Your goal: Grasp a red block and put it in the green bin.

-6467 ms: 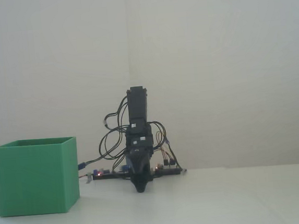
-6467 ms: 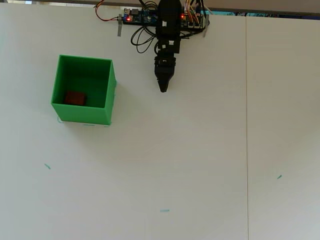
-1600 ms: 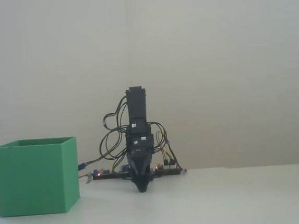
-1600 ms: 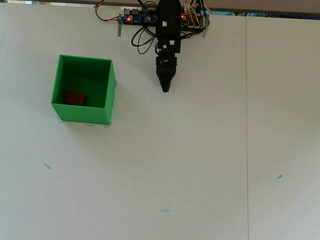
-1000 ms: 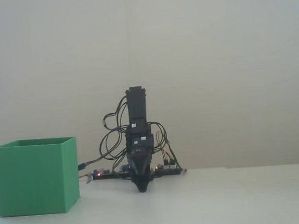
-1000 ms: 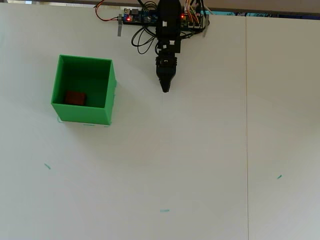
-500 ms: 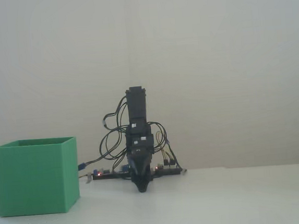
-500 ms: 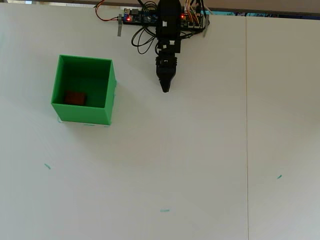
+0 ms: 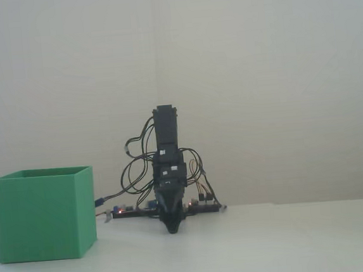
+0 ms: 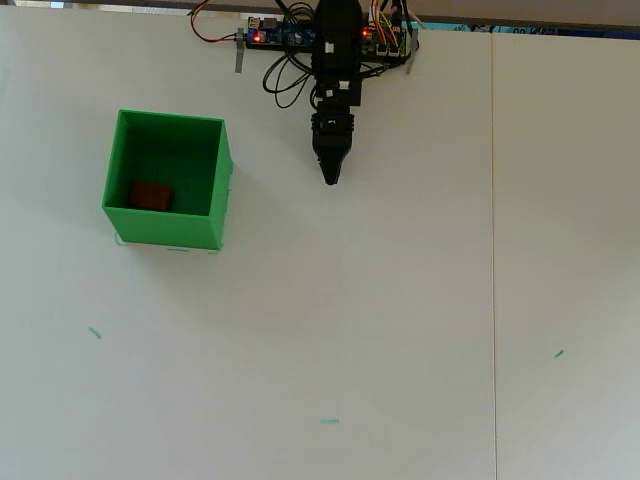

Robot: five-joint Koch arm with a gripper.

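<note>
The small matte red rectangular block [image 10: 151, 195] is lying inside the big bright green cube-shaped bin [image 10: 123, 218], on its floor, near the lower-left corner as the overhead view is showing it. In the fixed view the bin [image 9: 43, 215] is standing at the left on the white table [image 9: 273, 242], & its walls are hiding the block there.

The black robot arm [image 10: 335, 60] is folding down near its base at the top edge of the overhead view, w/ the black gripper [image 10: 329, 178] pointing toward the bottom of that view. The gripper is staying well apart from the bin, to the right of it, and is holding nothing. Its tips are coming together into one narrow point in the overhead view; in the fixed view the gripper [image 9: 172, 228] is also ending in one point just above the table, so the jaws are looking pressed together.

A circuit board w/ small red lights [image 10: 275, 35] and coloured wires [image 10: 285, 75] are lying by the arm's base.

Few small teal marks [image 10: 329, 421] are sitting on the table in the overhead view.
</note>
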